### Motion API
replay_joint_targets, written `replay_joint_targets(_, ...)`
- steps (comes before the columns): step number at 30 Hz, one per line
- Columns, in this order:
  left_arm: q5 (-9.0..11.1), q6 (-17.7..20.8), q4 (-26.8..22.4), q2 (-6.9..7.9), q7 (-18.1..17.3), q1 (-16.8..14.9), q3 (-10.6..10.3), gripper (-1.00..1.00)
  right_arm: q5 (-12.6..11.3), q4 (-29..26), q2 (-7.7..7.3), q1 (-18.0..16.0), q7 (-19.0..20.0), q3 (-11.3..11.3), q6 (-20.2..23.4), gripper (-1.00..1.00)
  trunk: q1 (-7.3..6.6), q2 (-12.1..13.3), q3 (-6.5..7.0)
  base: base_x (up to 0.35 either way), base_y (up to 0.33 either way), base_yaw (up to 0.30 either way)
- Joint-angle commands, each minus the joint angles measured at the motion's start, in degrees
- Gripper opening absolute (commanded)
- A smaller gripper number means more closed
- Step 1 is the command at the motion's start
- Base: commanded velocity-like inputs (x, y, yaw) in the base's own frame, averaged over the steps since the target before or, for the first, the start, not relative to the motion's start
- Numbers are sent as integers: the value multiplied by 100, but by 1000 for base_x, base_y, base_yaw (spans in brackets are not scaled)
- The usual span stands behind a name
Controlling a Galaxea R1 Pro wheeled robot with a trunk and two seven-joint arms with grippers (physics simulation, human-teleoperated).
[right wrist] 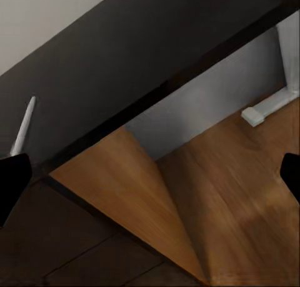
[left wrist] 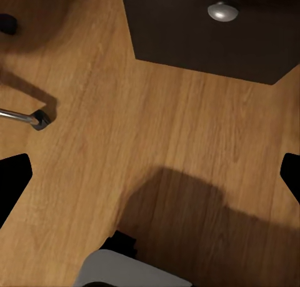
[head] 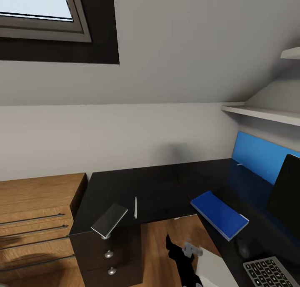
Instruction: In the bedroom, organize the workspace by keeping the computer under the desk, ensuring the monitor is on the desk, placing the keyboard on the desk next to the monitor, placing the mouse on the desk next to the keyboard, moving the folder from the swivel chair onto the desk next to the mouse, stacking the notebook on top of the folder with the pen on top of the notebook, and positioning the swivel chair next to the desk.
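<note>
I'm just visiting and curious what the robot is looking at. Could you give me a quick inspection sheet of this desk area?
Surface: glossy black desk, L-shaped, mostly bare.
Job's things: blue folder on the desk; dark notebook overhanging the front edge above the drawers; pen beside it, apart; keyboard and monitor at the right end.
Clutter: nothing seen.
Grippers: left gripper and right gripper both open, empty.
Cables: nothing seen.
Surroundings: wooden drawers, skylight, wall shelves.

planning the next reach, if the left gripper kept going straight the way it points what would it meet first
Most likely the bare wood floor: the left wrist view looks down past the open left gripper onto planks, with nothing between. The black drawer unit and a chair castor lie off to the sides. Depth is unclear.
</note>
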Motion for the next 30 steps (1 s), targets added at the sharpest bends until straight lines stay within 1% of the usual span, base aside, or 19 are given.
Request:
replay_joint_targets(1,60,-45,1,4,35,-9,-47,100,-43,109,-5,-8,29,31,-32,100,0,-6,-7,0,0,0)
replay_joint_targets(8,57,-70,1,12,36,-8,-41,100,-16,710,-14,-1,87,30,-30,100,0,-6,-7,0,0,0)
replay_joint_targets(11,56,-76,1,17,39,-7,-32,100,-11,1278,-3,7,204,32,-9,100,0,-6,-7,0,0,0)
replay_joint_targets(13,56,-77,1,18,39,-7,-31,100,-7,1409,-4,8,243,33,-2,100,0,-6,-7,0,0,0)
replay_joint_targets(20,56,-78,1,19,39,-7,-30,100,-1,1618,-18,9,302,32,13,100,0,-6,-7,0,0,0)
replay_joint_targets(30,56,-84,1,19,39,-7,-29,100,0,1732,24,9,308,45,-27,100,0,-6,-7,0,0,0)
